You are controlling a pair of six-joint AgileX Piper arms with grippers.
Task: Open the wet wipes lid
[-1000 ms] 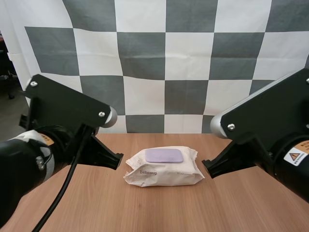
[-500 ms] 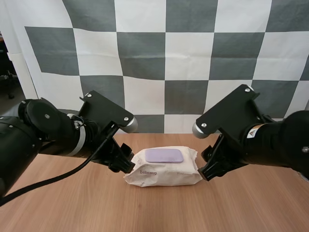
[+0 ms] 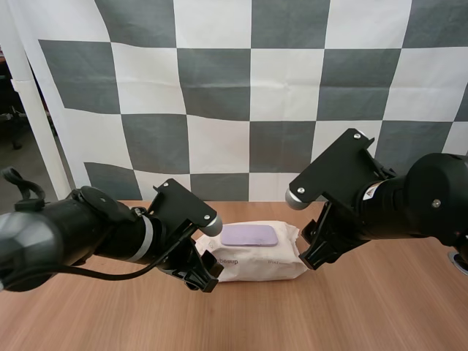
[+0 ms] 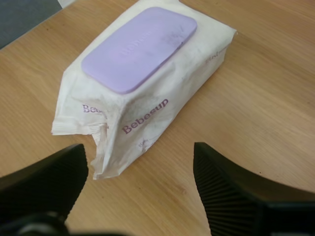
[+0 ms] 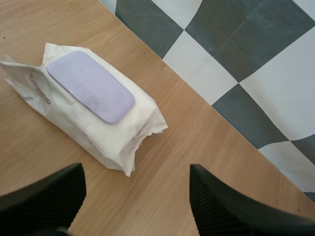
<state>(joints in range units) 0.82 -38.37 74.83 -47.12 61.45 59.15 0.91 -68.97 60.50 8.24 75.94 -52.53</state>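
A soft white rectangular pack of wet wipes [image 3: 256,262] lies flat on the light brown wooden table [image 3: 365,314], its flat lilac plastic lid [image 3: 249,235] closed (flush with the wrapper). The left gripper [image 4: 140,147] is released, jaws spread wide. The pack's crimped end lies just ahead of their gap. The right gripper [image 5: 137,169] is likewise released, and the pack's other end lies just beyond its tips.

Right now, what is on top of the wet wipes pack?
A lilac lid lies shut and flat on the top face of the wet wipes pack; nothing else rests on it. The opening and the wipes beneath the lid are covered, so I cannot see them.
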